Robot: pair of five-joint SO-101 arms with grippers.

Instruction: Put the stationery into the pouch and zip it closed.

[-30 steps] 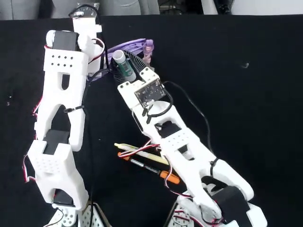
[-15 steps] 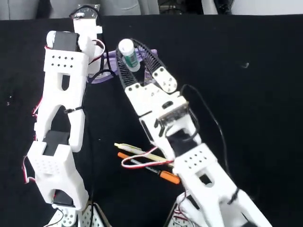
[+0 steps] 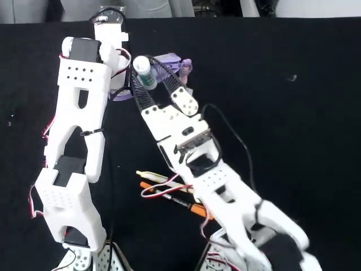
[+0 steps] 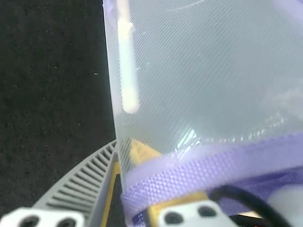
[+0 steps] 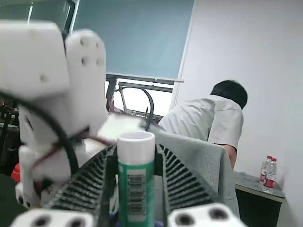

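A glue stick [image 3: 144,72] with a white cap and a green body stands nearly upright in the right hand [image 3: 148,80], whose two black ribbed fingers [image 3: 140,96] close narrowly on its sides. In the right wrist view the glue stick [image 5: 136,184] sits between those fingers, cap upward, inside the right hand [image 5: 136,152]. It is held above the far part of the black worktop [image 3: 293,141], left of the middle. Just beside it lies the pouch [image 3: 169,60], clear with purple trim, near the far edge. Whether stick and pouch touch cannot be told. The left hand [image 4: 124,161] is clamped on the purple edge of the pouch [image 4: 203,71]; a pale stick shape shows through the clear wall. Well apart, toward the near edge between the two arm bases, a yellow pen [image 3: 151,175] and an orange pen [image 3: 202,211] lie side by side on the worktop.
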